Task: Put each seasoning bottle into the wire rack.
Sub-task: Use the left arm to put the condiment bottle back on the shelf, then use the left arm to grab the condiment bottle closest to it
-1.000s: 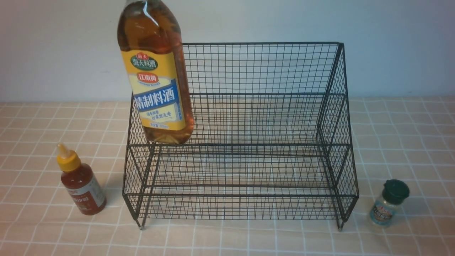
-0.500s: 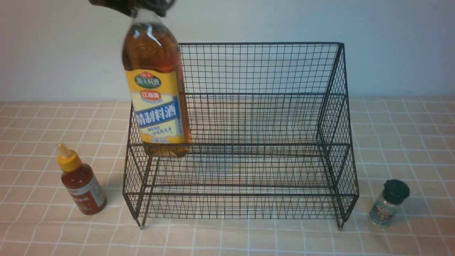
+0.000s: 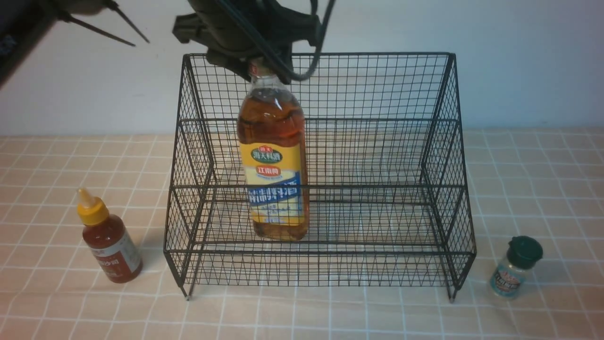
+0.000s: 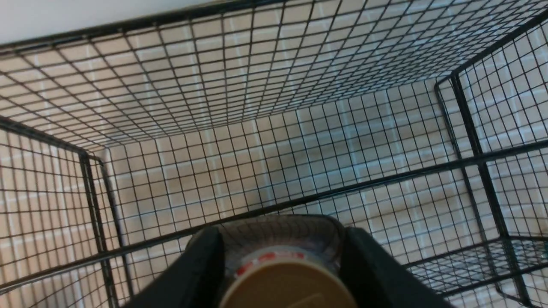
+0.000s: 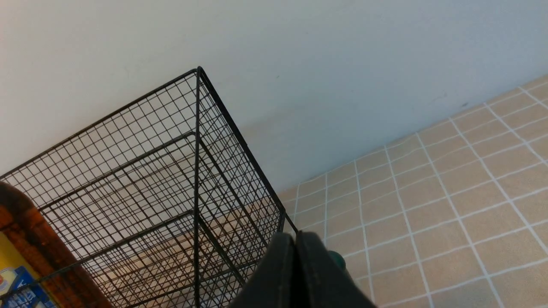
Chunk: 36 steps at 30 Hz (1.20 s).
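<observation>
Presently on hand: one black wire rack [image 3: 330, 54], two stepped tiers and a tall back, standing on a peach tiled tabletop [image 3: 542, 179] before a pale wall [image 3: 519, 71]. One tall amber-liquid bottle [image 3: 273, 156], yellow-and-blue label to the front, upright inside the rack, left of its middle; which tier its base is over cannot be told, nor whether the base touches the mesh. Left gripper [image 3: 258, 70]: reaching down from above, level with the rack's back rail, jaws parted only by the width of the tan cap [image 4: 287, 286] and clamped on it, one dark finger [image 4: 192, 273] on each side in the left wrist view. One red-sauce squeeze bottle [image 3: 109, 241], yellow nozzle cap, upright on the tabletop near the rack's left front leg, outside it. One green-capped shaker [image 3: 516, 267], upright on the tabletop near the rack's right front corner, outside it. Right gripper [image 5: 295, 273]: outside the front view; in its wrist view the fingers are pressed together with nothing between them, a sliver of green cap showing just behind them, the rack's right end alongside.
</observation>
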Tool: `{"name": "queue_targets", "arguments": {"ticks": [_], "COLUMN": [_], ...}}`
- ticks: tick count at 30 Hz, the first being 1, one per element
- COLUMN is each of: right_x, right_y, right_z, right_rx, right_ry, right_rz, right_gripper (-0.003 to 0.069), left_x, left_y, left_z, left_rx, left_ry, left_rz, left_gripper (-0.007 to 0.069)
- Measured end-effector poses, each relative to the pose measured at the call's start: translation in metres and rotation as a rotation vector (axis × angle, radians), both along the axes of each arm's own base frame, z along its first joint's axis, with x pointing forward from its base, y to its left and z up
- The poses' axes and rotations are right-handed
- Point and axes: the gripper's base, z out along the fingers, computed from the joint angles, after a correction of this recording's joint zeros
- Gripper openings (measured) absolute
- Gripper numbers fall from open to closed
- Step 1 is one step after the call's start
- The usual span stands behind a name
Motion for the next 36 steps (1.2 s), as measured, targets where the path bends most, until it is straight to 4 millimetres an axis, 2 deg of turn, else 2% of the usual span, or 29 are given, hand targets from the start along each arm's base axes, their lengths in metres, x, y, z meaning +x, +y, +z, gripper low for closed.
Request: {"name": "queue_targets", "arguments": {"ticks": [5,8,12,18,20,21,22,24,26,28,30,32,34,35,36], "right_x": [0.0,0.0,0.0,0.0,0.0,0.0,0.0,0.0,0.0,0.0,0.0,0.0,0.0,0.0,0.0], "right_y": [0.0,0.0,0.0,0.0,0.0,0.0,0.0,0.0,0.0,0.0,0.0,0.0,0.0,0.0,0.0], "right_z": [0.0,0.0,0.0,0.0,0.0,0.0,0.0,0.0,0.0,0.0,0.0,0.0,0.0,0.0,0.0], "right_rx": [0.0,0.0,0.0,0.0,0.0,0.0,0.0,0.0,0.0,0.0,0.0,0.0,0.0,0.0,0.0], "right_ry": [0.0,0.0,0.0,0.0,0.0,0.0,0.0,0.0,0.0,0.0,0.0,0.0,0.0,0.0,0.0], "right_rz": [0.0,0.0,0.0,0.0,0.0,0.0,0.0,0.0,0.0,0.0,0.0,0.0,0.0,0.0,0.0], "right_gripper": [-0.0015,-0.0015,-0.0015,-0.0015,-0.0015,-0.0015,-0.0015,-0.0015,-0.0015,-0.0015,-0.0015,-0.0015,-0.0015,-0.0015,-0.0015], "left_x": [-0.002,-0.002,-0.008,-0.03,-0.049,-0.057,-0.06,-0.071,-0.087,-0.095,-0.099,-0.101,-0.098,-0.097,-0.092], "left_y": [-0.005,-0.005,-0.002,0.014,0.033,0.043,0.046,0.061,0.081,0.098,0.11,0.131,0.146,0.149,0.16], "left_z": [0.0,0.003,0.016,0.051,0.079,0.091,0.095,0.109,0.125,0.127,0.123,0.101,0.073,0.066,0.035], "left_rx": [0.009,-0.002,-0.023,-0.021,0.002,0.011,0.011,0.006,-0.006,-0.005,0.007,0.054,0.103,0.114,0.157], "left_ry": [-0.004,-0.026,-0.057,-0.155,-0.249,-0.289,-0.301,-0.344,-0.387,-0.387,-0.368,-0.293,-0.194,-0.171,-0.066], "left_rz": [-0.014,-0.017,-0.018,-0.029,-0.006,0.013,0.018,0.049,0.09,0.131,0.162,0.218,0.26,0.266,0.29], "left_gripper": [0.0322,0.0371,0.0438,0.0428,0.0361,0.03,0.029,0.0195,0.0058,0.0013,0.0001,-0.0007,-0.0007,-0.0007,-0.0007]}}
